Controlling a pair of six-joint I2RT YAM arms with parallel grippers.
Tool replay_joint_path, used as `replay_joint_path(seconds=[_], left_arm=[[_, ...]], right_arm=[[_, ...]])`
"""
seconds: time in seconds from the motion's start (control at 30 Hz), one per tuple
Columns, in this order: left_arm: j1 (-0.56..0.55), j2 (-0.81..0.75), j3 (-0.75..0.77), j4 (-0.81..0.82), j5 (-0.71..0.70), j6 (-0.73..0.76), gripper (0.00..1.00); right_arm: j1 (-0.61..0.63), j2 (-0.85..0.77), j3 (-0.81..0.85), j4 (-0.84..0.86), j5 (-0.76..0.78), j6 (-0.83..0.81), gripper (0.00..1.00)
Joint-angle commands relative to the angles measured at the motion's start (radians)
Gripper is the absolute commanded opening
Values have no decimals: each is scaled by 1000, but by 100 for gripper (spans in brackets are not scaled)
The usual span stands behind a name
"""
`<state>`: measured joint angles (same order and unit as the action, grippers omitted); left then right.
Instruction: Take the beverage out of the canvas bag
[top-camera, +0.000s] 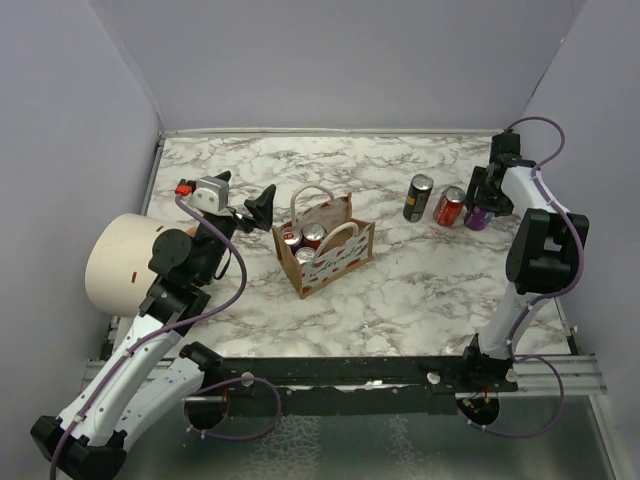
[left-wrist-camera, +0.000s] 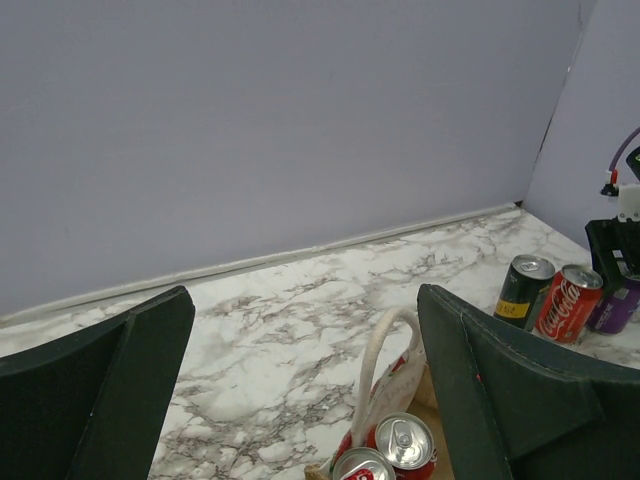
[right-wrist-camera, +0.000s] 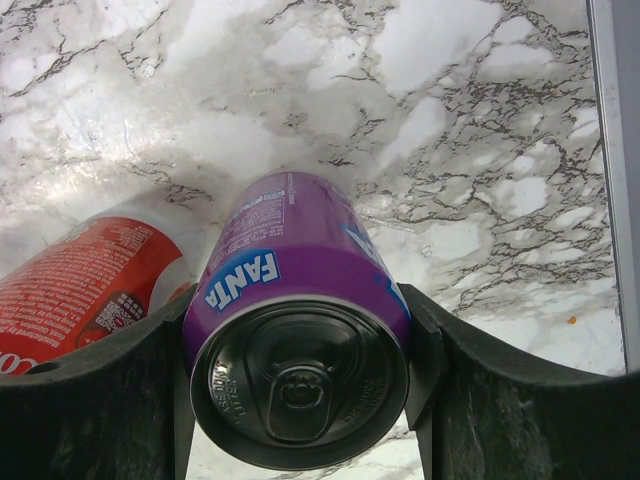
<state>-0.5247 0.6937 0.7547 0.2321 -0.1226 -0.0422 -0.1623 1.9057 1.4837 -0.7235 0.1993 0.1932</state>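
Right claw: pinches the purple can, one pad on each flank, well to the right of the canvas bag. The can is upright, low over the worktop; you cannot tell whether it touches.

Judgement: you are parking it in the row of drinks outside the bag, just beside the red can, with the dark can next along towards the bag.

Left claw: spread wide, holding nothing, just left of the bag and high above it, pointing level towards the wall. It is not steadying the bag.

The bag stands upright with its handles up. Three red cans sit inside, so the task is unfinished.

Writing:
- Purple can: "FANTA".
- Red can: Coca-Cola script.
- Dark can: yellow band, unreadable.
- Bag: script too small to read.
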Motion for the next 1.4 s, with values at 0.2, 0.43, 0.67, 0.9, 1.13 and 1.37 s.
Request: replay_joint_path(seconds=[0.2, 0.43, 0.67, 0.9, 1.13, 1.37], left_arm=[[8, 2, -3, 18, -8, 3, 97], [8, 25, -6, 19, -7, 3, 97], [20, 37, -9, 23, -7, 0, 97], [30, 52, -11, 26, 4, -10, 97], [38, 65, -9, 29, 18, -17, 97], [47, 69, -10, 29, 13, -19, 97]], right_arm=[[-2, -44, 23, -1, -4, -26, 71], [-2, -123, -29, 16, -9, -14, 87], [-2, -321, -197, 56, -124, 36, 90], [33, -692, -580, 230, -502, 130, 87], [242, -920, -729, 214, -615, 190, 86], [416, -888, -510, 115, -537, 241, 82]])
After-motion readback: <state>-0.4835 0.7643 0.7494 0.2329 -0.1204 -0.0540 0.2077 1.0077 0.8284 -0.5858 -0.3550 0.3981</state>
